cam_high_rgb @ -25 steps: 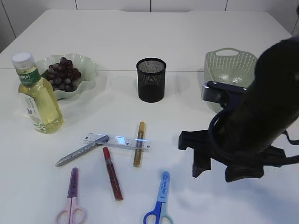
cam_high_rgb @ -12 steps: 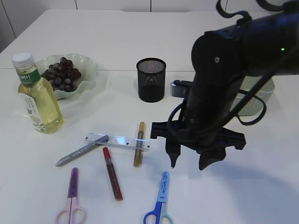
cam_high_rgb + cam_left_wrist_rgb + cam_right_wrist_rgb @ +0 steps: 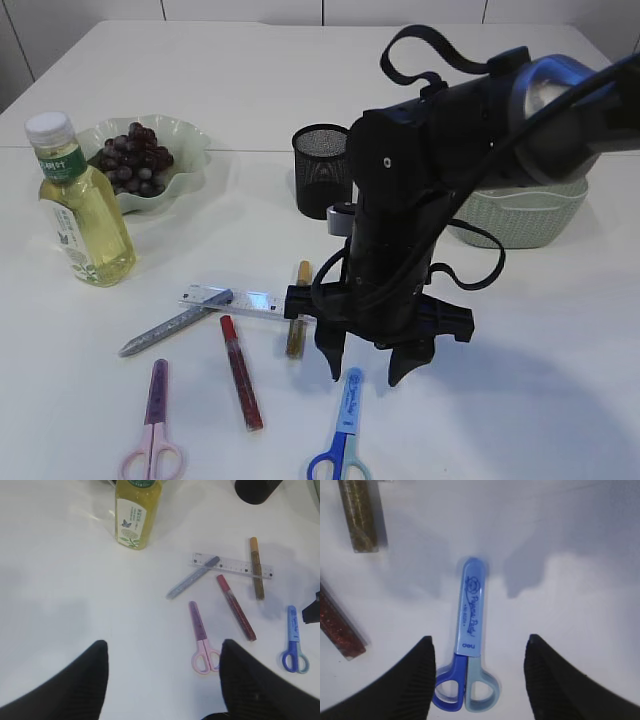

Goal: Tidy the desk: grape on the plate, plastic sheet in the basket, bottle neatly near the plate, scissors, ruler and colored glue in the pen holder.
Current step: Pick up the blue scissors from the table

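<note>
The right gripper (image 3: 368, 378), fingers spread wide, hovers over blue sheathed scissors (image 3: 468, 645) lying flat on the white desk (image 3: 560, 380); they look light, stiff and slick, probably best pinched across the narrow sheath above the handles.

Blue scissors (image 3: 469, 645) flat, sheathed, on table

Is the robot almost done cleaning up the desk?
Not yet. The grapes lie on the plate and the bottle stands beside it. The right gripper hovers open over the blue scissors. The pink scissors, ruler and three glue sticks are on the table; the holder looks empty.
</note>
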Controlling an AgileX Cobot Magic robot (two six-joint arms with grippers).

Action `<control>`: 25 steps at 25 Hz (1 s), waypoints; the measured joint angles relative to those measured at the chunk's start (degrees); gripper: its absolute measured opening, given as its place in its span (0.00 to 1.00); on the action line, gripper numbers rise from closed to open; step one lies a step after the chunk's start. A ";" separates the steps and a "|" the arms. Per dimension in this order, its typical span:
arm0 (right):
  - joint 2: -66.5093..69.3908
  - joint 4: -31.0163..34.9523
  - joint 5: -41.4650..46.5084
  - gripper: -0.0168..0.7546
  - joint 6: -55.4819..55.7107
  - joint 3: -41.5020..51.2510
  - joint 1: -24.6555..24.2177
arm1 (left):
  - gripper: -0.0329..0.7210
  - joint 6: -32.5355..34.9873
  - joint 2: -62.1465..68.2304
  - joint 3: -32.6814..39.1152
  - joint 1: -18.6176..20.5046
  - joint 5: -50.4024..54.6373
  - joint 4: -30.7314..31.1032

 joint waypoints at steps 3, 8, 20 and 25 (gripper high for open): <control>0.05 -0.76 0.00 0.59 1.68 0.00 0.00 | 0.71 0.00 0.00 0.00 0.00 0.07 0.10; 0.27 -2.31 -0.97 0.57 4.31 -0.09 0.87 | 0.71 0.00 0.00 0.00 0.00 0.07 0.10; 2.62 -2.75 -1.92 0.57 5.81 -0.09 1.64 | 0.71 0.00 0.00 0.00 -1.22 1.42 0.71; 3.76 -3.08 -2.22 0.57 6.88 -0.09 1.73 | 0.71 0.00 -0.02 0.00 -1.22 2.05 0.71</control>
